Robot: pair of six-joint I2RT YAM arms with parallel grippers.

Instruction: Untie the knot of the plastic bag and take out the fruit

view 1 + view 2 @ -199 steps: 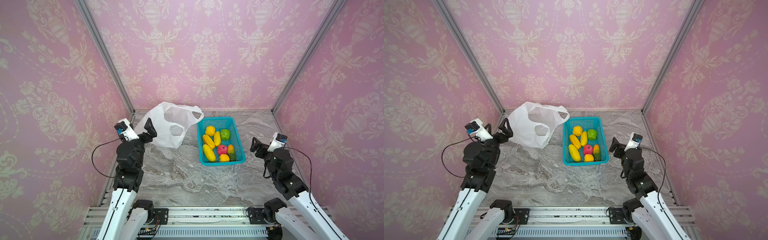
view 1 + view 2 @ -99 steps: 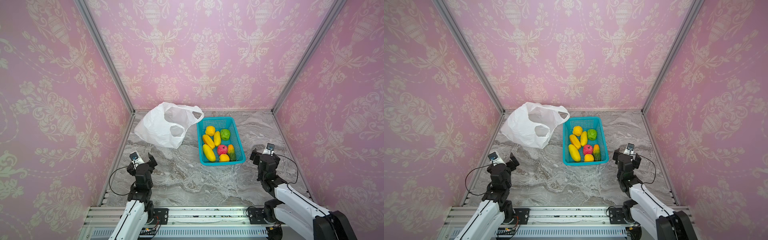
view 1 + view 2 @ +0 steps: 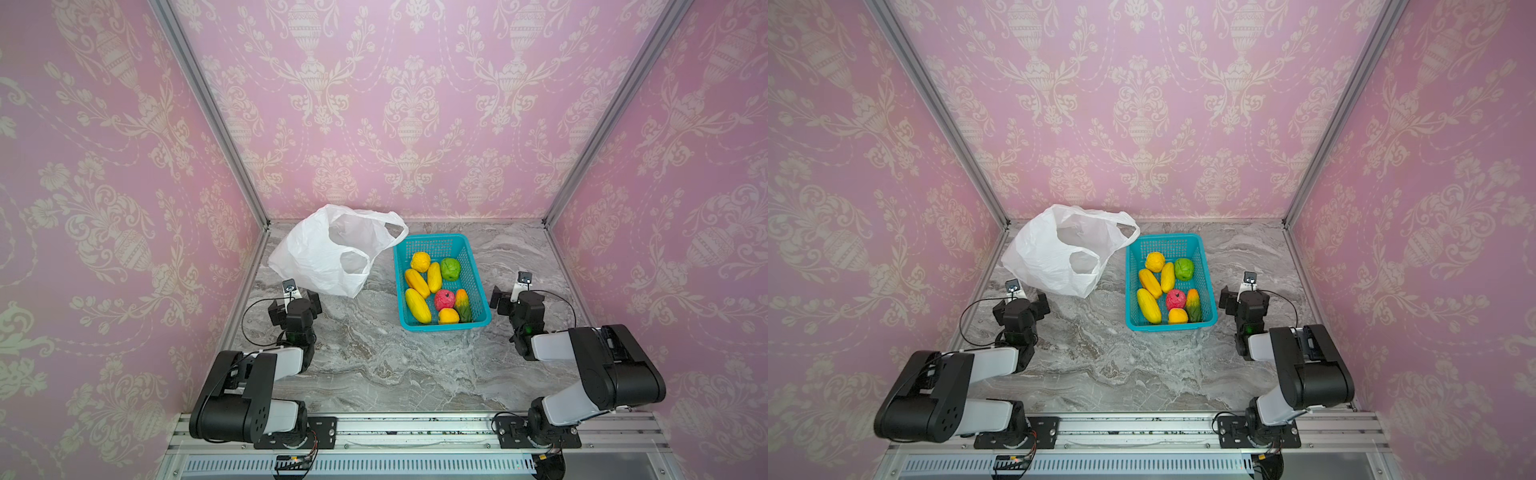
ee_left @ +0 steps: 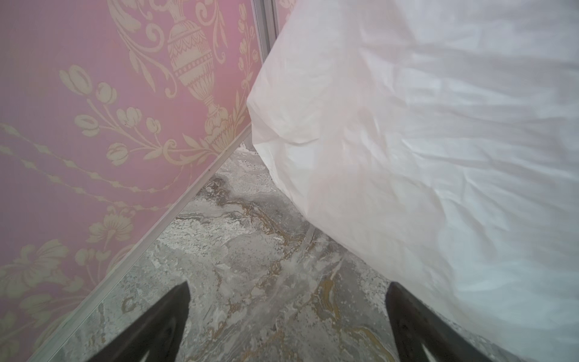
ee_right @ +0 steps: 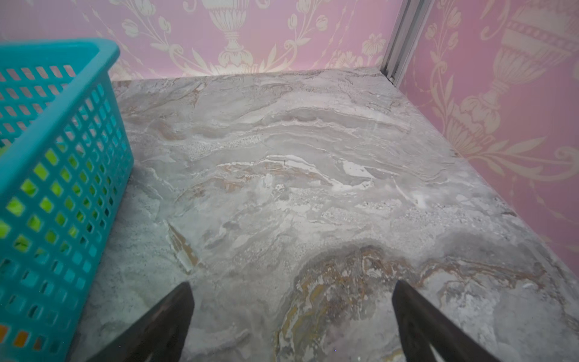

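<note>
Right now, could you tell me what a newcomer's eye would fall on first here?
The bright fruit lying in the teal basket, right of centre, stands out most. Beside it, at the back left, the white plastic bag lies slack with its handles untied. At the front, the left end effector and right end effector sit low, open and empty.

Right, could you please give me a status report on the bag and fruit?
Both open, empty: left gripper by plastic bag, right gripper by basket. Bag untied, handles loose; fruit in basket. Nothing blocking.
</note>
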